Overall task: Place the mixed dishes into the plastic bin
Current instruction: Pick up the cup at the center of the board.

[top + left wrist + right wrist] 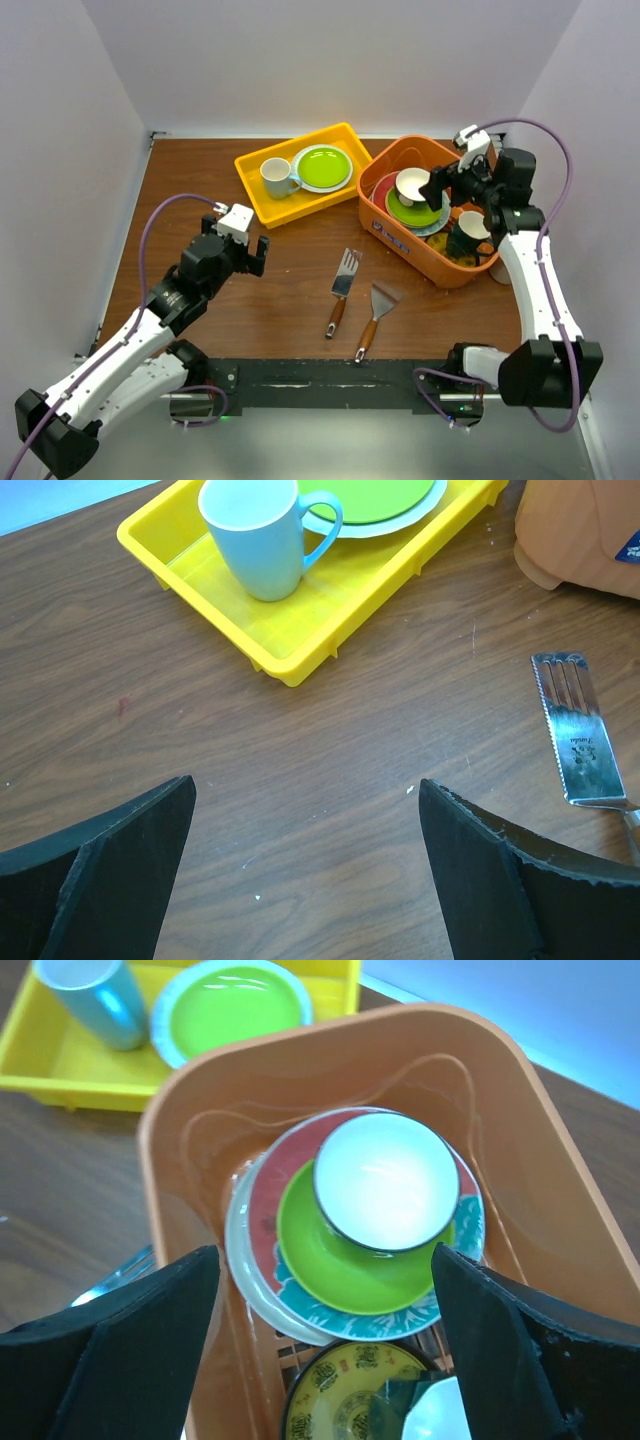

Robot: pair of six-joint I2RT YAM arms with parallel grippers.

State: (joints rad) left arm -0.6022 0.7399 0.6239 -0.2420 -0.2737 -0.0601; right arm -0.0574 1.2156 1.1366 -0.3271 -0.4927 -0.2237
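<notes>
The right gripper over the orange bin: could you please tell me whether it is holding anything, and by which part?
Nothing is held: the right gripper hangs open above the white bowl in the bin.

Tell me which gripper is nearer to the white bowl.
Right. The right gripper hangs directly over the bowl in the bin; the left gripper is across the table, near the yellow tray.

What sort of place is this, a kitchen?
Likely a robot test booth, not a kitchen: plain white walls box in a wooden table, two robot arms are bolted at its near edge, dishes sit in an orange bin.
</notes>
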